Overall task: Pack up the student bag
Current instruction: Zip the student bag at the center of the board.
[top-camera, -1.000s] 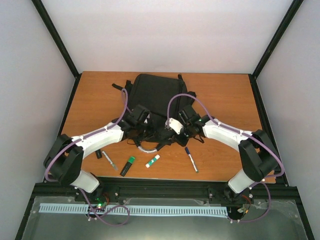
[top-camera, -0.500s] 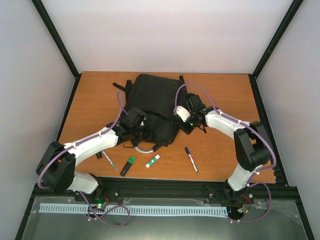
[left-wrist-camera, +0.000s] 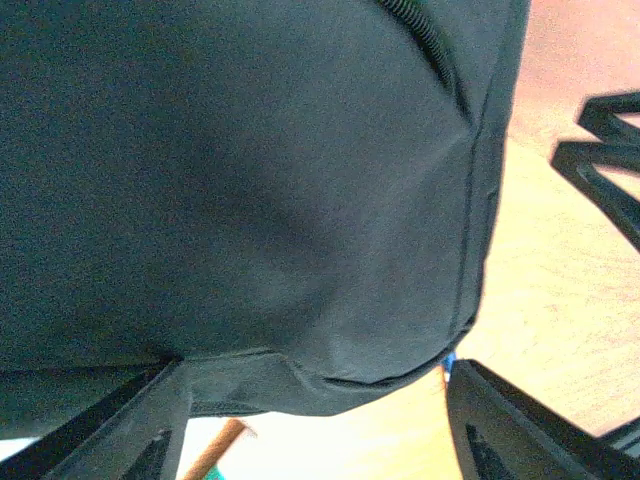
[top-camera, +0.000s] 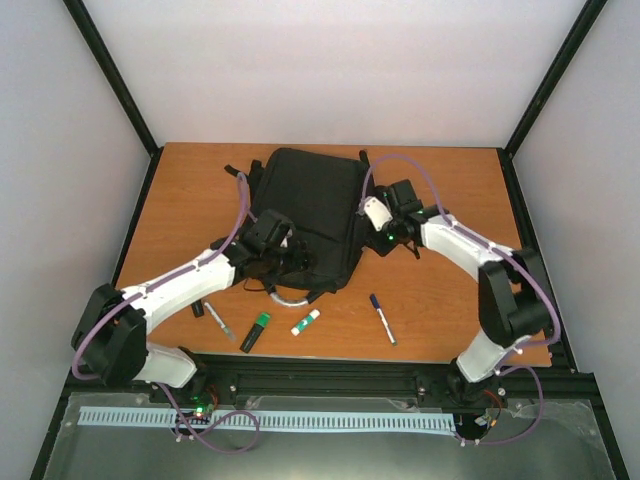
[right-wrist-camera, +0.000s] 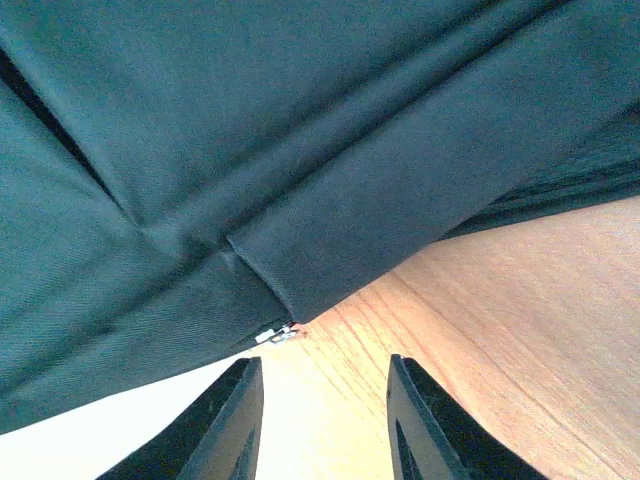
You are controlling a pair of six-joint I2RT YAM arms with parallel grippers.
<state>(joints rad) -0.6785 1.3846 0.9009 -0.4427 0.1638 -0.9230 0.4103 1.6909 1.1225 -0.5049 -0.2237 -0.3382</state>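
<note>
The student bag [top-camera: 310,210], a black backpack, lies flat in the middle of the table with its grey handle loop [top-camera: 290,298] towards me. My left gripper [top-camera: 270,248] hovers over the bag's near left corner. In the left wrist view the bag [left-wrist-camera: 250,180] fills the top, and the left gripper [left-wrist-camera: 320,440] stands wide open below its edge, holding nothing. My right gripper [top-camera: 385,228] is at the bag's right side. In the right wrist view it [right-wrist-camera: 325,430] is open over bare wood, just short of the bag's fabric [right-wrist-camera: 250,150] and a small zipper pull [right-wrist-camera: 278,334].
In front of the bag lie a blue-capped marker [top-camera: 382,318], a glue stick [top-camera: 306,322], a green highlighter [top-camera: 257,332], a silver pen [top-camera: 220,328] and a small black item [top-camera: 198,309]. Black straps [left-wrist-camera: 610,170] trail off the bag's side. Black frame posts stand at the table's corners.
Both grippers have opened and let go of the bag. The right gripper has moved farther back along the bag's right side. The bag now lies flatter.
</note>
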